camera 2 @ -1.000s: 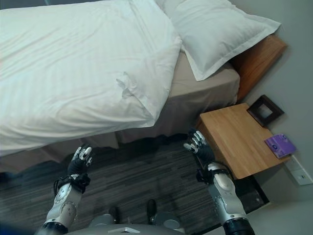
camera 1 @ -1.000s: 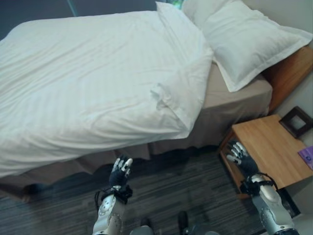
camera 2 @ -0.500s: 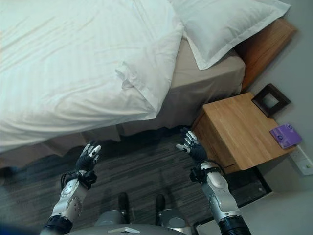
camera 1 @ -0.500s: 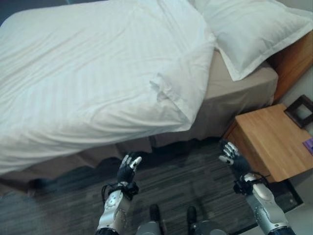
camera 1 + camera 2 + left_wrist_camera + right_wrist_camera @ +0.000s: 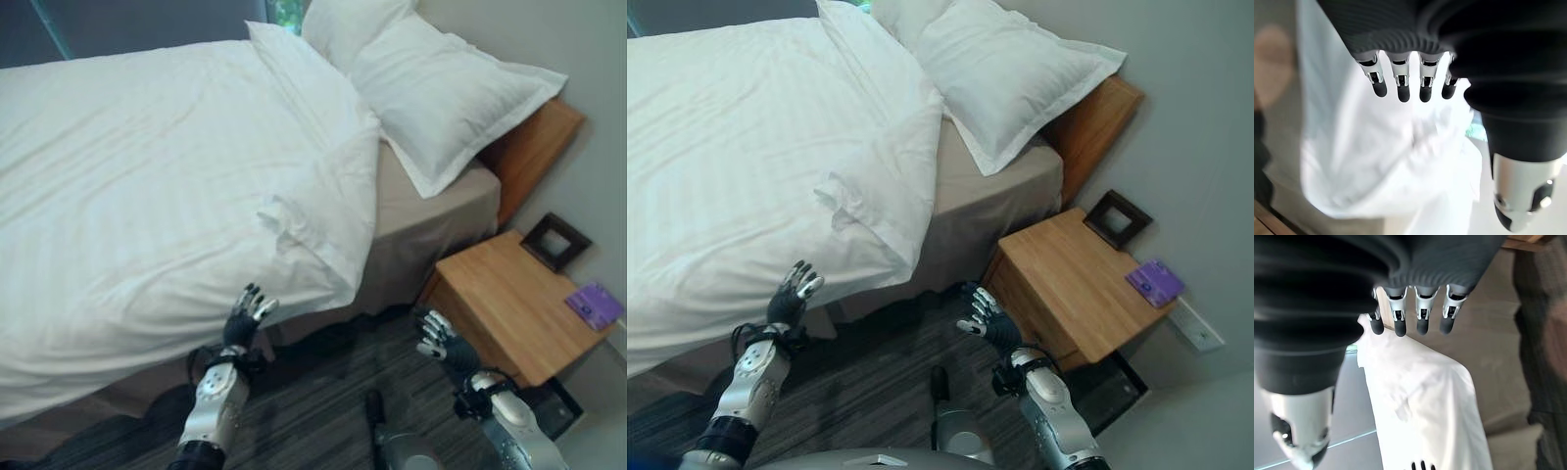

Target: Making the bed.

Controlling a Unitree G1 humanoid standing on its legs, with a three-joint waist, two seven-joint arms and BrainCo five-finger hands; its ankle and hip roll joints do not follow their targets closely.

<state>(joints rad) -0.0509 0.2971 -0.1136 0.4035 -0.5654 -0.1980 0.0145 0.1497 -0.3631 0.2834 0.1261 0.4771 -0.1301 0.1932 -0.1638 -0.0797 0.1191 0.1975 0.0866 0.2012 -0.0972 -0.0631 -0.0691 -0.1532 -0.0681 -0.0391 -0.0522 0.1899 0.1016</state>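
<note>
White duvet (image 5: 147,186) spread over bed, one corner (image 5: 313,220) rumpled and folded near the side edge, hanging past the beige mattress side (image 5: 431,220). Two pillows (image 5: 441,93) stacked at the head, against wooden headboard (image 5: 534,147). Left hand (image 5: 245,321) raised in front of the duvet's hanging edge, fingers (image 5: 1400,85) straight and released, grasping nothing, not touching cloth. Right hand (image 5: 438,338) held up over dark striped carpet (image 5: 313,401), between bed and nightstand (image 5: 514,299), fingers (image 5: 1420,313) likewise extended and empty. On nightstand: dark picture frame (image 5: 555,241) at the back, purple booklet (image 5: 595,305) near the wall side. Duvet corner seen past both hands in wrist views.
</note>
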